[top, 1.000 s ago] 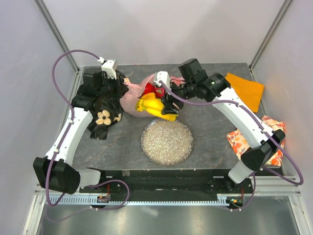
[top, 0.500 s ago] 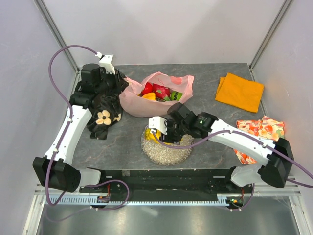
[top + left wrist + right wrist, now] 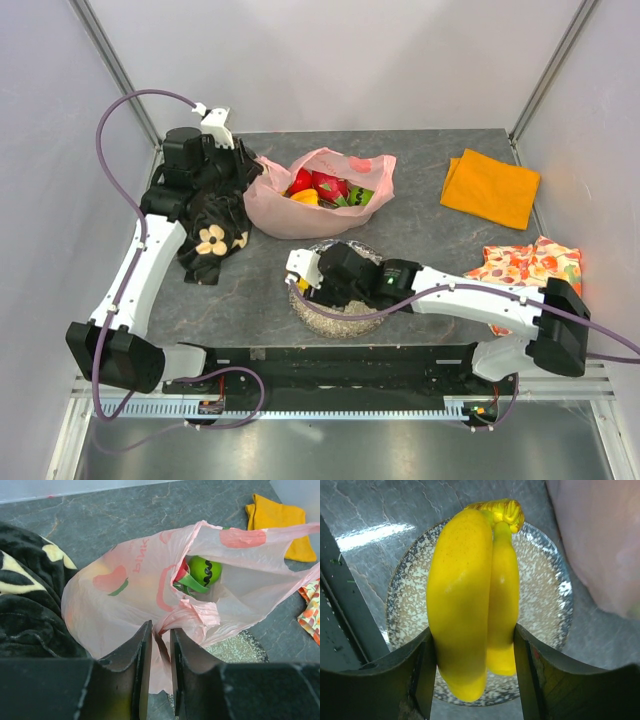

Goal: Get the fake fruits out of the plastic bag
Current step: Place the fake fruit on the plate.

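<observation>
The pink plastic bag (image 3: 335,205) lies open at the back middle of the table, with red, yellow and green fake fruits (image 3: 325,187) inside. In the left wrist view a green ball (image 3: 202,570) shows through the bag's (image 3: 125,590) mouth. My left gripper (image 3: 160,627) stands at the bag's left rim, its jaws narrow, with a bunched strip of the plastic pinched between them. My right gripper (image 3: 472,635) is shut on the yellow banana bunch (image 3: 465,605), held just over the glitter plate (image 3: 540,595). From above, the right gripper (image 3: 318,288) hides the bananas.
A black floral cloth (image 3: 212,235) lies under the left arm. An orange cloth (image 3: 490,187) lies at the back right, and a red-patterned cloth (image 3: 520,265) at the right edge. The plate (image 3: 335,325) sits near the table's front edge, in front of the bag.
My right arm has carried the banana bunch out of the bag and toward the front, down over the plate. The left gripper stays at the bag's rim, its jaws slightly wider.
</observation>
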Controlling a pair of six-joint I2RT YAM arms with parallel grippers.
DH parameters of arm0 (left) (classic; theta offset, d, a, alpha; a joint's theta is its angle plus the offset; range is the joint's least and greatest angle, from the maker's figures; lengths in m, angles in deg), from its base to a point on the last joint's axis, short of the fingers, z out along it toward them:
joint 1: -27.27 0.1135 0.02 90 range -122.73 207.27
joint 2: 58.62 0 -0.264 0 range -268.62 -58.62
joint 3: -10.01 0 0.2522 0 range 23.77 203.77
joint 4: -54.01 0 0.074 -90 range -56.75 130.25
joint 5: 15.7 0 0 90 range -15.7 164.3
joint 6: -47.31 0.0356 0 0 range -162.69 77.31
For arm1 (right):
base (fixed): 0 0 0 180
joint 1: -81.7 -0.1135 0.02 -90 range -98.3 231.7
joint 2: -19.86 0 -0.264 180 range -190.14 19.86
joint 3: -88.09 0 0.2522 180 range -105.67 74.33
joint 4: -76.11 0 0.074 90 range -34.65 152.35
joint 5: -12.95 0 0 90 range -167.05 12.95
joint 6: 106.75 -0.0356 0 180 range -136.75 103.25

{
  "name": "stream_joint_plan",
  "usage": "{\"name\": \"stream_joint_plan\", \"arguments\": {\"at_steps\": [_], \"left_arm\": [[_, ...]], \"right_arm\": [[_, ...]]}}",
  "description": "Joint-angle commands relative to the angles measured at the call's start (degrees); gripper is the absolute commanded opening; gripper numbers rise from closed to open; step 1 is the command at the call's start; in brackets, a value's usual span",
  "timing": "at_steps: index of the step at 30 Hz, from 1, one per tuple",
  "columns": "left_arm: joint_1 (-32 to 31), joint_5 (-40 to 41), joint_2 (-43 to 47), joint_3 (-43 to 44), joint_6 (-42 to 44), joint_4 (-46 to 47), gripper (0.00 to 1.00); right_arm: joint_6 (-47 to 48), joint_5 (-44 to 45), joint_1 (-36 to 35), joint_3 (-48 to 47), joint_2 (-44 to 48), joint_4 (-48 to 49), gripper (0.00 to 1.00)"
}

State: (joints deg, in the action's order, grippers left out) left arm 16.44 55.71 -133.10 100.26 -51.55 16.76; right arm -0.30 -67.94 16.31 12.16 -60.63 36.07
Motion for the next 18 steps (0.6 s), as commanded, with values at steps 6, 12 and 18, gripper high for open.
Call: {"name": "stream_joint_plan", "arguments": {"at_steps": [6,12,18], "left_arm": [[0.4,-2.1,3.0,-0.3,-3.3,2.5,0.27],[0.4,-2.3,4.8,-2.7,-3.3,2.7,0.27],[0.4,-3.3,6.0,-3.6,-3.8,3.1,0.27]], "right_arm": [[-28.4,14.8,-2.7,-6.9,-9.0,-5.5,0.00],[-32.8,7.7,-2.7,-9.6,-14.5,-7.4,0.00],[-35.5,2.7,-2.7,-11.1,-17.9,-5.4,0.03]]}}
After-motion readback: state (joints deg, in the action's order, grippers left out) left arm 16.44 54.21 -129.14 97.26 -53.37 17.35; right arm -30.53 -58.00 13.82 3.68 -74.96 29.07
